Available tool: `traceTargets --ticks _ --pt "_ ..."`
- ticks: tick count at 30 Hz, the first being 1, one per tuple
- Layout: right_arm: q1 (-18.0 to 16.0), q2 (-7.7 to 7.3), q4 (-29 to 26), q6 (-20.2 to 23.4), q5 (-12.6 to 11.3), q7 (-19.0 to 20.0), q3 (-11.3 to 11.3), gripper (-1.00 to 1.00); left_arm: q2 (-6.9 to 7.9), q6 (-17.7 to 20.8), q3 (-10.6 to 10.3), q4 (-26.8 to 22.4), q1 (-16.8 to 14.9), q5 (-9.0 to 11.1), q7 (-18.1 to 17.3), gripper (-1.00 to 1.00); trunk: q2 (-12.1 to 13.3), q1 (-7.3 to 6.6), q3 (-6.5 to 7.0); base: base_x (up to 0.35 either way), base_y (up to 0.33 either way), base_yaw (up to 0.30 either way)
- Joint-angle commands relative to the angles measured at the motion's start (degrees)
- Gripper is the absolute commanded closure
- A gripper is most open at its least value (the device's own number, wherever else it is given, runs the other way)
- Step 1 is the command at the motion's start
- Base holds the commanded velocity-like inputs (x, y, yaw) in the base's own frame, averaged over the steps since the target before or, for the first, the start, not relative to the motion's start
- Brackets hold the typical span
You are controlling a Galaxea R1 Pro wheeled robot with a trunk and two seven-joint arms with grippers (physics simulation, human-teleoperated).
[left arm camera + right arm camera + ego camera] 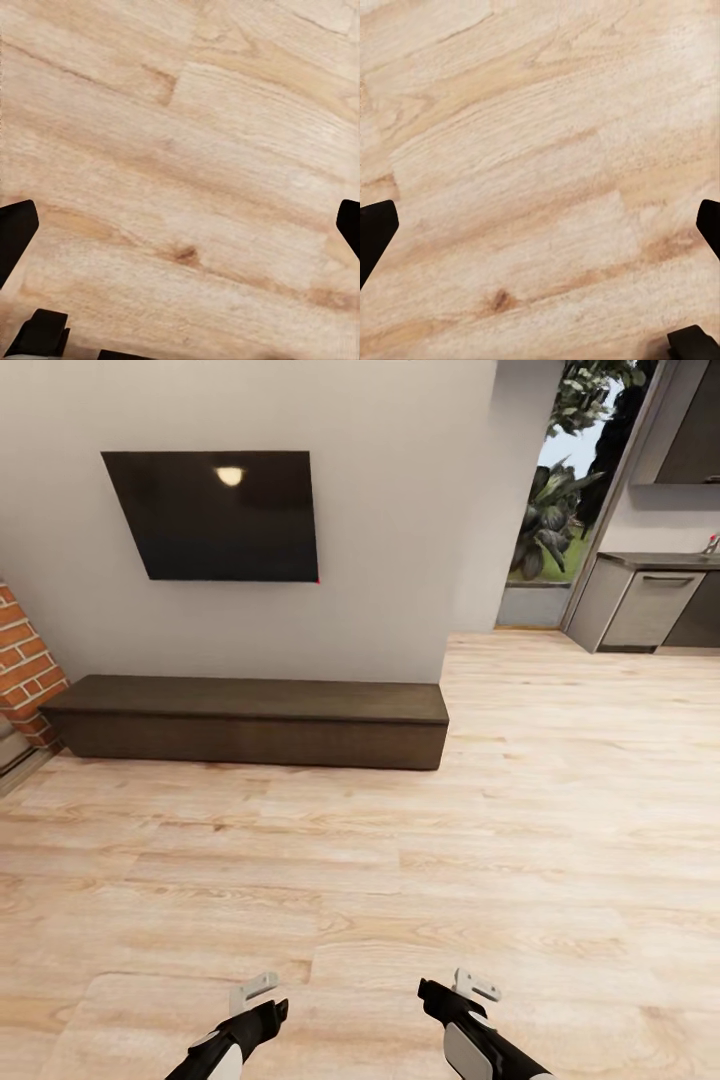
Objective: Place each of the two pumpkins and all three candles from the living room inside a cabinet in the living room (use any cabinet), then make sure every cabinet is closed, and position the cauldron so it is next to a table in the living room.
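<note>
So the cabinet (250, 722) sits against the wall under the TV (215, 515), well ahead across bare wood floor (400, 880), every front flush and shut. It looks stiff and heavy, with no handles, so my guess is you hook a drawer's top edge and pull (might be slippery). Left end effector (180, 225) and right end effector (540, 225) both hang over the floor with fingers spread wide, holding nothing. No brands or readable writing anywhere.
</note>
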Motion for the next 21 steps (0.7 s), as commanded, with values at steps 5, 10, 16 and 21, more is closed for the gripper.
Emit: traceTargets --ticks 5,10,16,21 --pt "0.0 -0.08 0.5 -0.6 -0.9 -0.4 0.5 -1.00 0.12 1.3 -0.4 -0.1 0.0 0.4 1.4 -1.00 2.0 -1.10 0.85 0.000 0.000 0.000" --pt "0.0 -1.21 3.4 -2.0 -1.4 -0.6 0.2 -1.00 0.95 1.6 -0.4 -0.1 -0.1 0.3 9.6 -1.00 4.0 -2.20 1.75 0.000 0.000 0.000" --pt "0.0 -1.78 5.8 -3.2 -1.6 -0.9 0.1 -1.00 1.24 1.6 -0.4 -0.1 -0.1 0.2 18.0 -1.00 6.4 -3.52 2.83 0.000 0.000 0.000" --pt "0.0 -1.82 9.9 -5.5 -1.4 -0.6 0.1 -1.00 1.21 1.6 -0.5 -0.1 -0.1 -0.2 18.7 -1.00 8.4 -4.62 3.73 0.000 0.000 0.000"
